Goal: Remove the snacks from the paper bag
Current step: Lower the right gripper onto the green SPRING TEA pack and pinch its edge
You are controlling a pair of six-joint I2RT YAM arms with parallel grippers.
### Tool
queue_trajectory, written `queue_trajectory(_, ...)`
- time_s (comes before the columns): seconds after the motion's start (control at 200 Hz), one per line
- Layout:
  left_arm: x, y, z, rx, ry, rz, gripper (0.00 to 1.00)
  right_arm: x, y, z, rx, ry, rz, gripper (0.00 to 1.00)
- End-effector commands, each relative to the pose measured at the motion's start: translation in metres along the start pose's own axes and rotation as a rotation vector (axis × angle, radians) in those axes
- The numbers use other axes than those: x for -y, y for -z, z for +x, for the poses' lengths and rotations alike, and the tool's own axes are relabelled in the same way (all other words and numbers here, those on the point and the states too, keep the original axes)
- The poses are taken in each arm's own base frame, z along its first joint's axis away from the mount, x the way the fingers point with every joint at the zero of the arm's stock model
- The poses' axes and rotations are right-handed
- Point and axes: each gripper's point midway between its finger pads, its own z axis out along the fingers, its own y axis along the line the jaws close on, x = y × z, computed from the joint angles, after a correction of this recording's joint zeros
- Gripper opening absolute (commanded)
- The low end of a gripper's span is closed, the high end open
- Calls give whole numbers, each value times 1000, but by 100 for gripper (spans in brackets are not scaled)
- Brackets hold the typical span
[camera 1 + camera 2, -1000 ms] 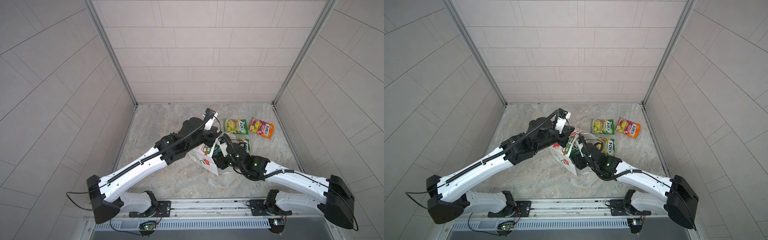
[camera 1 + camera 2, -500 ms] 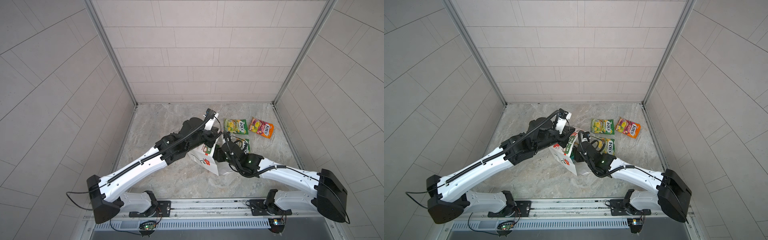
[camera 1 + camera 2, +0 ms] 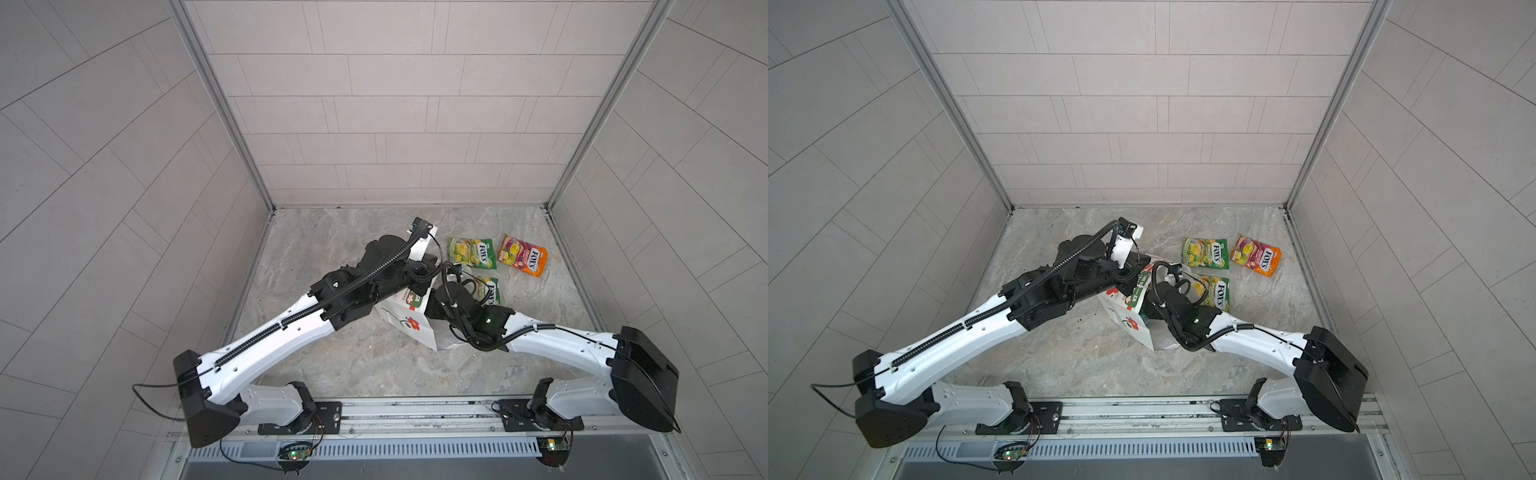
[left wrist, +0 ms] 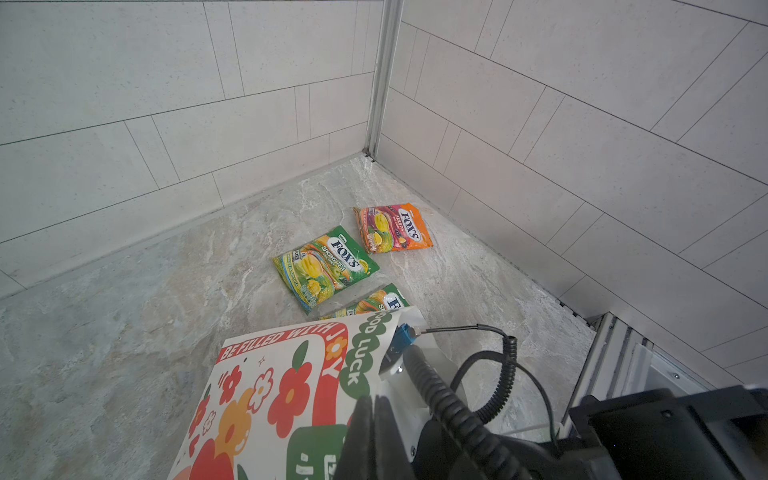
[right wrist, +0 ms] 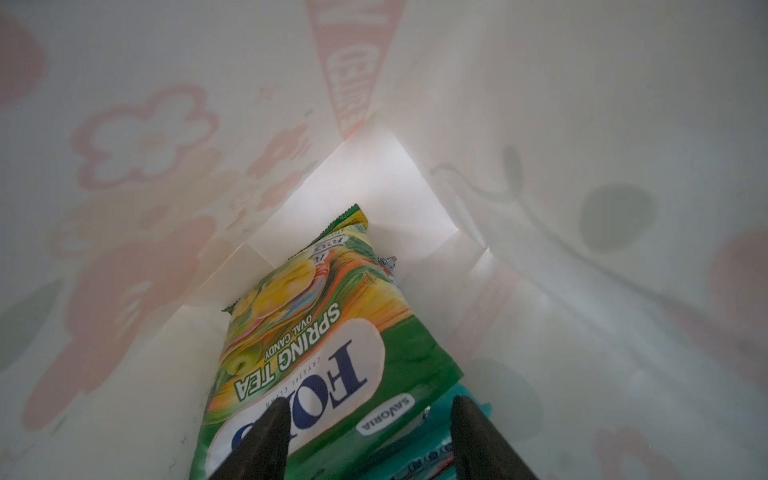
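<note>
The white paper bag [image 3: 405,322] [image 3: 1129,320] with red flowers leans over on the floor. My left gripper [image 4: 374,399] is shut on the paper bag's [image 4: 270,395] rim. My right gripper [image 5: 370,401] is inside the bag and open, its fingers apart over the near end of a green-yellow snack [image 5: 316,332]. A teal snack [image 5: 440,436] lies under that one. Outside the bag lie a green-yellow snack [image 3: 471,252] [image 4: 326,268], an orange-pink one [image 3: 522,261] [image 4: 392,227] and another green-yellow one [image 3: 490,291] [image 3: 1219,293], partly covered by my right arm.
The tiled back wall and right wall [image 4: 540,166] stand close behind the three packets on the floor. Both arms cross over the middle of the marble floor [image 3: 353,365]. A metal rail [image 3: 415,411] runs along the front edge.
My right arm has pushed further into the bag's mouth. The left arm and the bag have stayed in place.
</note>
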Motion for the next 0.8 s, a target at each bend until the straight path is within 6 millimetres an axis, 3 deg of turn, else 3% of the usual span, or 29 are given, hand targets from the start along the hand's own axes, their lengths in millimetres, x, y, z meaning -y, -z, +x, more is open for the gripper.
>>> queue_trajectory(0.0,4,6,-9,38,-9,19,0,-6,-3,-13,44,-60,-12,63)
queue_trajectory(0.465,5,7,-10,36,-17,24,0,-2,-23,-14,18,-82,13,62)
queue_trajectory(0.706,5,8,-9,35,-19,24,0,-5,-32,-8,-18,-77,-2,51)
queue_trajectory(0.791,4,9,-9,37,-21,20,0,-7,-34,-5,-32,-78,-13,41)
